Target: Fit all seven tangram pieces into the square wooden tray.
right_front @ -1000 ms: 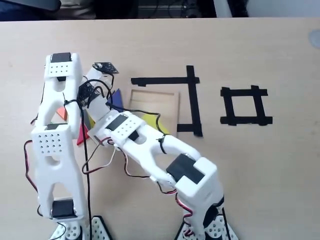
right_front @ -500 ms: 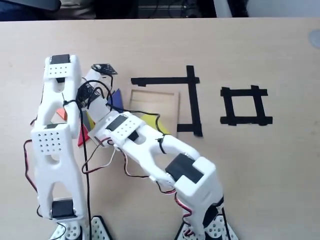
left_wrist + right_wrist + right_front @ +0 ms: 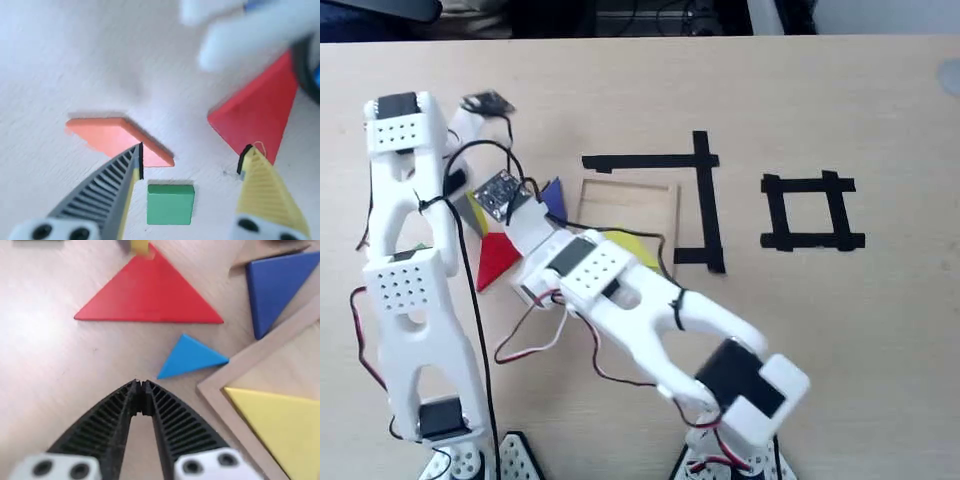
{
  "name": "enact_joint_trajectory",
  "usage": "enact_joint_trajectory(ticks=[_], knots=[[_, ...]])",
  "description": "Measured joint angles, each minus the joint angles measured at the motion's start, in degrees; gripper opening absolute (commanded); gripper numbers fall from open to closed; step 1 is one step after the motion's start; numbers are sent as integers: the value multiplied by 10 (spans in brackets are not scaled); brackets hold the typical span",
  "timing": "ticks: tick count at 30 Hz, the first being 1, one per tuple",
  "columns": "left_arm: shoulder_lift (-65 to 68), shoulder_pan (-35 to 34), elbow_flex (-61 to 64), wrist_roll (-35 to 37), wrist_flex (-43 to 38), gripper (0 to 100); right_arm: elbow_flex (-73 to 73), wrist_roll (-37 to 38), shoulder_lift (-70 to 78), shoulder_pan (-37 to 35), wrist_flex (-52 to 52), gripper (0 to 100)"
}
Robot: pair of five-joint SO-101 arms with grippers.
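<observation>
My left gripper [image 3: 192,155] is open just above the table. A green square [image 3: 170,204] lies between its fingers, an orange parallelogram [image 3: 117,137] touches the grey fingertip, and the red triangle [image 3: 257,120] lies by the yellow one. My right gripper [image 3: 142,390] is shut and empty, pointing at a small light-blue triangle [image 3: 192,357] beside the wooden tray [image 3: 225,385]. A yellow triangle [image 3: 280,425] lies inside the tray. A dark blue triangle [image 3: 280,285] rests beside the tray's rim. In the high view the red triangle [image 3: 495,258] lies left of the tray [image 3: 630,190], between both arms.
Black tape outlines [image 3: 702,200] sit right of the tray, with a smaller taped square [image 3: 810,212] farther right. The left arm [image 3: 405,290] and right arm [image 3: 650,310] crowd the table's left half. Bare table stretches behind and to the right.
The left arm's wrist swung left and back, uncovering more of the red triangle. The right arm shifted to the right, its elbow dropping toward the front edge.
</observation>
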Motion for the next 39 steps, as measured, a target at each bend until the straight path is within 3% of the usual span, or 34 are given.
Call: enact_joint_trajectory(ticks=[4,8,11,14,20,25,30,35,39], knots=[[-4,-30,-61,114,11,321,18,-25,-40,11,0,11],[-58,-93,-73,244,12,321,11,-104,-55,88,3,21],[-137,-135,-20,285,12,321,-27,-128,-52,115,29,103],[-245,-149,85,296,12,321,-84,-138,-25,117,83,197],[-497,-163,345,353,-12,321,-244,-148,84,117,198,205],[-648,-215,615,414,-122,321,-374,-149,202,117,265,205],[-759,-282,869,427,-248,321,-436,-150,258,117,280,205],[-823,-324,1046,429,-317,321,-447,-151,279,113,273,205],[-848,-396,1111,428,-358,321,-456,-151,316,102,272,205]])
